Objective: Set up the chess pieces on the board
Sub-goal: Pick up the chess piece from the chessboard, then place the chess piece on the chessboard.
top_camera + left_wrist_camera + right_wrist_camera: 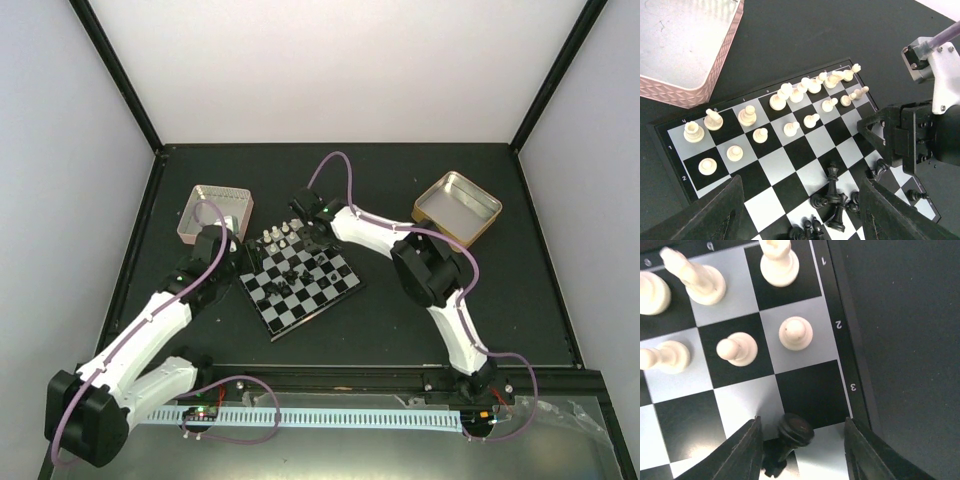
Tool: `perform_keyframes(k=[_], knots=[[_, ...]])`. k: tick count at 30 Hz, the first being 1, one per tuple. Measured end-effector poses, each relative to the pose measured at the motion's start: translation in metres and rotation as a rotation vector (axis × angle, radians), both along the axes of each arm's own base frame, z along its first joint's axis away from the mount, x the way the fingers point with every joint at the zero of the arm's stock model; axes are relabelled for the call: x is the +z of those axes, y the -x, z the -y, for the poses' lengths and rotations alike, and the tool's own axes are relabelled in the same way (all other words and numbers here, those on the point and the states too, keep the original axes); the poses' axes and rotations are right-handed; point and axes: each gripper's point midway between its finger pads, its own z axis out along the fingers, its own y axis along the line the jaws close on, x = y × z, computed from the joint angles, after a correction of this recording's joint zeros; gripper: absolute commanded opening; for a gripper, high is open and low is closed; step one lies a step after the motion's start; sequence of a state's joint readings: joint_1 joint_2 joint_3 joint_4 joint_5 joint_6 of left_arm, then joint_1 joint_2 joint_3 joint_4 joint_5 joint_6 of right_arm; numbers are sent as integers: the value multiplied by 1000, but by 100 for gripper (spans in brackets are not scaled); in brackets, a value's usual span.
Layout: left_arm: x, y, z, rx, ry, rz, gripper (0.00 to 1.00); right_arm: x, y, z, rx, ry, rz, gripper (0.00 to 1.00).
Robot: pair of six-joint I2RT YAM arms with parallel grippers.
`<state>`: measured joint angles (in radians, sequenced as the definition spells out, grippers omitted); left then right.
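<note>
The board (318,296) lies mid-table, with pale chess pieces (278,237) standing in two rows along its far edge. In the left wrist view the pale pieces (790,102) stand upright on the board (770,167), and several black pieces (837,197) lie toppled in a heap. My left gripper (800,217) is open and empty above the board's left side, and also shows from the top (230,250). My right gripper (802,455) is open over the board's right edge. A black piece (794,431) leans tilted between its fingers, not clamped.
A pink tin (215,212) stands behind the board on the left, close to my left gripper. A gold tin (457,207) stands at the back right. My right gripper (910,140) hangs over the board's corner in the left wrist view, near a black piece (880,167).
</note>
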<state>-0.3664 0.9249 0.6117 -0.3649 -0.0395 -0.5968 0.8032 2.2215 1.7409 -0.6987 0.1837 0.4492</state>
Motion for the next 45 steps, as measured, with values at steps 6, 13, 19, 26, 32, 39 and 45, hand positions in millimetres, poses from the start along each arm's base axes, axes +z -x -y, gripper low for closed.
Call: perform_keyframes(k=[6,13,19,26,32,39,45], knots=[[-5,0,1,-4,3,-18,65,-4,1,2,8,23,-10,33],[-6,0,3,-14,12,-25,64,-5,6,6,11,30,-16,18],[-12,0,7,-29,18,-48,64,-6,12,9,33,29,-21,7],[-12,2,12,-53,37,-55,66,-4,16,14,65,14,15,4],[-7,4,23,-106,88,-53,73,25,29,25,131,-45,105,3],[25,14,58,-296,222,-11,87,115,55,9,336,-296,286,2],[75,21,87,-474,340,67,88,147,102,0,559,-461,295,3]])
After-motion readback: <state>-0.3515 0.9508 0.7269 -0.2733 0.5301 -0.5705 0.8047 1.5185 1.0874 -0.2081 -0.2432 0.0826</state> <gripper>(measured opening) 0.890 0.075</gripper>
